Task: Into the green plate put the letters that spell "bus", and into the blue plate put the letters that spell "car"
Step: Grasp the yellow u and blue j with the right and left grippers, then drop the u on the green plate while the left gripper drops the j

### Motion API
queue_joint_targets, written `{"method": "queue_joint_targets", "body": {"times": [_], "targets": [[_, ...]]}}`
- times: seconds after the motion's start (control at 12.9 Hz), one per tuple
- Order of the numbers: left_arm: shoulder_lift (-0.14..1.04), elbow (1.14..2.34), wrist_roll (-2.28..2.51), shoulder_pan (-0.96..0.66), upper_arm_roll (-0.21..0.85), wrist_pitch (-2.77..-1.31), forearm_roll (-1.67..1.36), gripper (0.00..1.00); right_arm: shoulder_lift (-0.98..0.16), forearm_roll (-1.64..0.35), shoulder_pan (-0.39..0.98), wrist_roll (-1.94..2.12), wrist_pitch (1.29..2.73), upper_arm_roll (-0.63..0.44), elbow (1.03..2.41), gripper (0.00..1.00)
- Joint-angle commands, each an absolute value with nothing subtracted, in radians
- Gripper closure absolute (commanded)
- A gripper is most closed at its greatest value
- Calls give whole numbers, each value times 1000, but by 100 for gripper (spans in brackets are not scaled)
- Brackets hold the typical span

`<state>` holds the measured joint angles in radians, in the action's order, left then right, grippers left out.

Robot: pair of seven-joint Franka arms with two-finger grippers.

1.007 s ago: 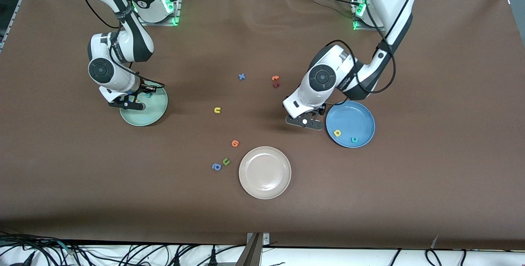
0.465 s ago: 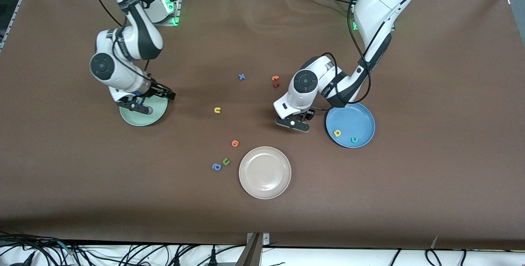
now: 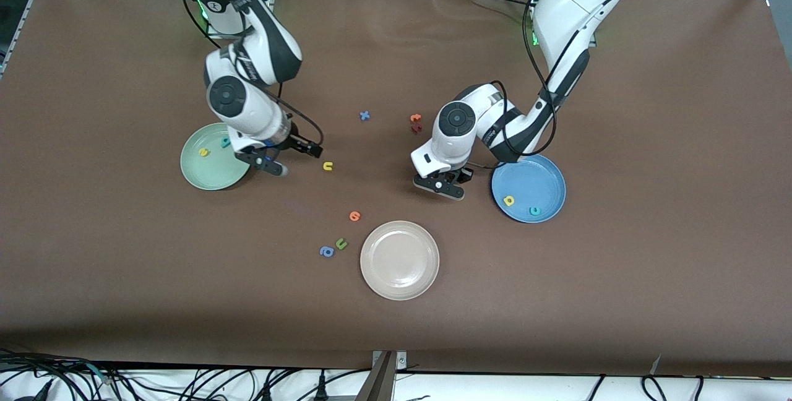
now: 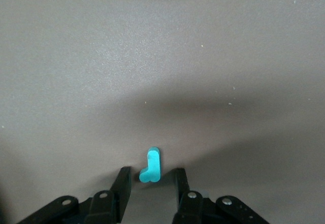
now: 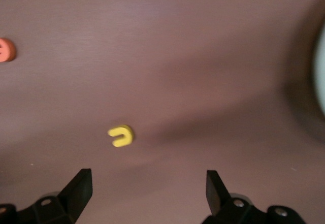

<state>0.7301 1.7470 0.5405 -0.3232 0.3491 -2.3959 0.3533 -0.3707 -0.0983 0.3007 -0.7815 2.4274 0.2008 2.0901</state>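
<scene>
- The blue plate point(image 3: 544, 172) sits at the left arm's end of the table. It already holds the yellow "a" point(image 3: 508, 200) and the teal "c" point(image 3: 534, 210), so "car" lacks only its "r".
- The left gripper point(image 3: 440, 185) is down at the table just beside the blue plate, toward the right arm's end.
  - In its wrist view the teal "r" point(image 4: 151, 165) lies flat on the table right between the fingers point(image 4: 123, 179).
  - The "r"'s stem runs along the gap, so the pads would meet its narrow width.
  - The fingers are drawn in to a narrow gap, with a sliver of table showing on each side of the letter. Nothing is gripped yet.
  - Judgement: only the last squeeze is needed, then a short carry over the plate rim.
- The yellow "u" point(image 3: 328, 166) lies on bare table, a little farther from the front camera than the left gripper.
- The right gripper point(image 3: 291, 159) hangs between the "u" and the green plate point(image 3: 198, 175), its fingers spread wide and empty.
  - The "u" lies just ahead of the tips, toward the left arm's end, off the centre line and closer to one finger point(image 5: 81, 183).
  - Judgement: this arm is much the nearer to the "u". It must shift sideways to centre on the letter, then descend.
- The green plate already holds the yellow "s" point(image 3: 203, 152) and the teal "b" point(image 3: 226, 141).
</scene>
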Motion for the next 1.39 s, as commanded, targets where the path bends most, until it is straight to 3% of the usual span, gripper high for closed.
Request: {"method": "queue_joint_targets", "body": {"times": [0.0, 0.08, 0.15, 0.39, 0.54, 0.93, 1.16, 1.24, 1.32], "targets": [[758, 1710, 537, -330, 339, -2396, 394, 76, -501, 27, 342, -788, 2544, 195, 2033, 1], [758, 1706, 538, -330, 339, -2396, 391, 96, -532, 58, 344, -788, 2581, 195, 2026, 1], [758, 1704, 538, -330, 339, -2395, 391, 100, -543, 73, 350, -787, 2600, 195, 2026, 1], [746, 1703, 541, -327, 341, -2385, 391, 100, -554, 92, 359, -782, 2602, 195, 2028, 2], [718, 1700, 540, -318, 344, -2361, 390, 100, -561, 94, 360, -782, 2603, 195, 2028, 13], [623, 1701, 401, -232, 354, -2139, 355, 100, -568, 114, 367, -782, 2602, 193, 2028, 42], [583, 1703, 186, -143, 353, -2004, 318, 100, -568, 114, 364, -782, 2599, 192, 2029, 69], [584, 1701, 157, -121, 353, -1997, 316, 90, -568, 114, 362, -782, 2597, 192, 2029, 70], [587, 1700, 163, -117, 351, -1999, 316, 8, -561, 114, 362, -781, 2592, 192, 2029, 76]]}}
